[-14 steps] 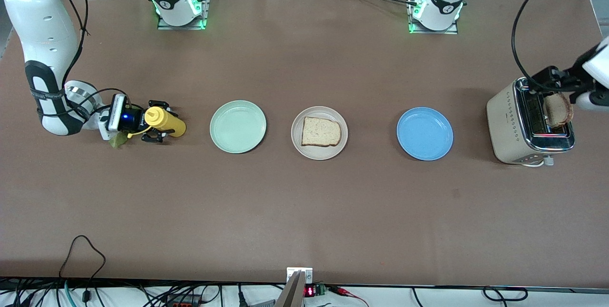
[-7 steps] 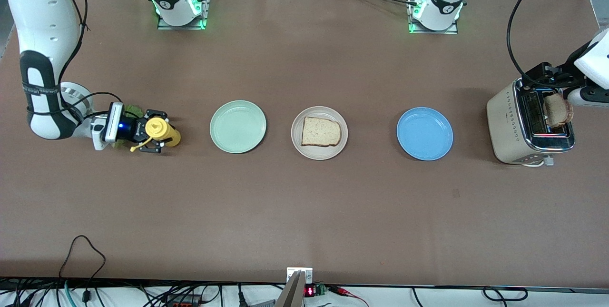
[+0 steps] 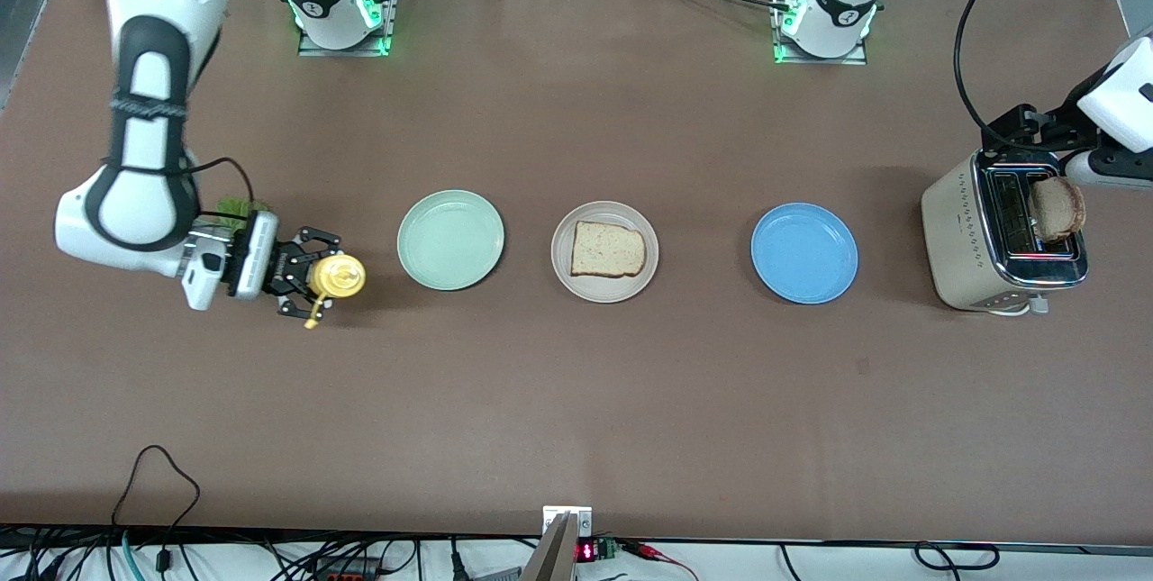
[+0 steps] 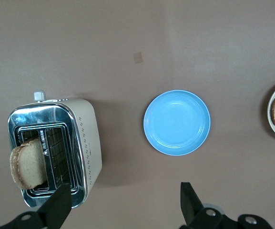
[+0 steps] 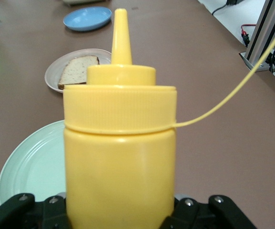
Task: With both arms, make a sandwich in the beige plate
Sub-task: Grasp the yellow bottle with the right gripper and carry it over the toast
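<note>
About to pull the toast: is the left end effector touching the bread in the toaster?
Apart. The left wrist view shows the left end effector open, with the bread clear of its fingers.

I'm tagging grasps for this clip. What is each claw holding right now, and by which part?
The right claw grips the yellow squeeze bottle around its body, below the cap. The left claw is open over the toaster and holds nothing.
</note>
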{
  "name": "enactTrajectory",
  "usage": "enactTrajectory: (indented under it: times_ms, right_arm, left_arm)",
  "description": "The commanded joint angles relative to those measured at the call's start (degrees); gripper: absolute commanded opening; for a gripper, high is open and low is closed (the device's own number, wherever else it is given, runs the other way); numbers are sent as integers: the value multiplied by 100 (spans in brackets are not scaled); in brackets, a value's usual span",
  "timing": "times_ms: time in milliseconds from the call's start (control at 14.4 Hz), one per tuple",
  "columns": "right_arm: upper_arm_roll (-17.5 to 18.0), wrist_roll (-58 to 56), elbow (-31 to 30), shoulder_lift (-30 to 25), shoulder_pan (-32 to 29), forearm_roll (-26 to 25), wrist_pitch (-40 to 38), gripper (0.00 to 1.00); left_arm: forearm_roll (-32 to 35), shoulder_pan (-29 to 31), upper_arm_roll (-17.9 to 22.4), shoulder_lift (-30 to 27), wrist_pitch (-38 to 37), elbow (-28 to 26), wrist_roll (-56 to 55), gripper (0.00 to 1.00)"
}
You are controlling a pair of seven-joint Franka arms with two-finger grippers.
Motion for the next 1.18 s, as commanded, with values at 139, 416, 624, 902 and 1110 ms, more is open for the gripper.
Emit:
enactTrajectory:
  times_ms: [139, 416, 624, 902, 1110]
  right_arm:
    - [-454, 1136, 322, 44, 1202, -605, 1100, 39]
    - [-454, 2068, 551, 96, 1783, -1440, 1830, 40]
    - [-454, 2744, 726, 307, 2292, -2344, 2516, 40]
    - [-454, 3826, 894, 535, 2899, -3364, 2965, 40]
    - [-437, 4493, 1113, 650, 3137, -4216, 2983, 40]
  left_arm:
    - [-51, 60, -77, -152, 86, -150, -27, 100]
    - [-51, 51, -86, -144, 68, -141, -27, 100]
    - [-51, 60, -86, -144, 68, -141, -27, 100]
    - [-51, 60, -86, -135, 59, -132, -27, 100]
    - [-51, 51, -86, -135, 51, -132, -27, 100]
